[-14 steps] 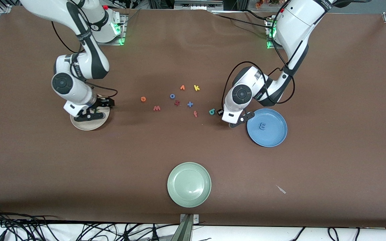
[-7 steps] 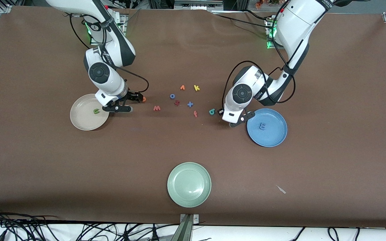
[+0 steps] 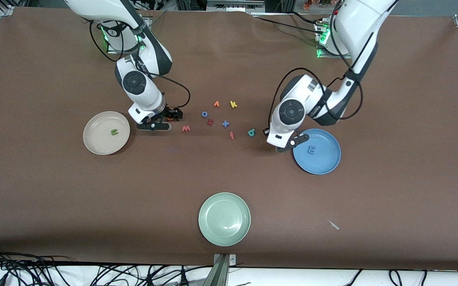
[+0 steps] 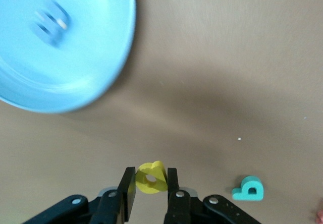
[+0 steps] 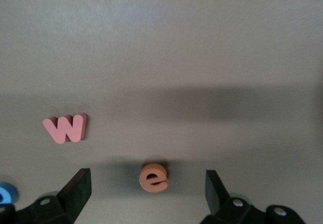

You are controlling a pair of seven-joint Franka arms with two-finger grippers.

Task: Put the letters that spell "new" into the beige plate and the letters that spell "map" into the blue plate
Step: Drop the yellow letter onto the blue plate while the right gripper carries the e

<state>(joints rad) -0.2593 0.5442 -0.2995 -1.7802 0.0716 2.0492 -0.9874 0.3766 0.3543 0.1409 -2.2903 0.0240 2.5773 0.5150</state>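
Note:
My left gripper [image 4: 150, 173] is shut on the yellow "a" [image 4: 151, 180] and hangs just above the table beside the blue plate [image 3: 326, 165], which holds the light blue "m" [image 3: 311, 149]. The teal "p" [image 3: 251, 132] lies on the table close by. My right gripper [image 5: 146, 177] stands open over the orange "e" [image 5: 154, 177], one finger to each side; the front view hides that letter. The pinkish-red "w" [image 3: 186, 128] lies beside it. The green "n" [image 3: 114, 132] rests in the beige plate [image 3: 98, 141].
Other letters are scattered mid-table: orange "v" [image 3: 216, 104], yellow "k" [image 3: 233, 104], blue "o" [image 3: 204, 114], blue "x" [image 3: 225, 124], red "f" [image 3: 231, 135], one dark red piece [image 3: 210, 122]. A pale green plate [image 3: 224, 234] sits nearest the front camera.
My right arm swung from over the beige plate to over the "e", leaving the "n" in the plate. My left gripper closed on the yellow "a" and rose slightly.

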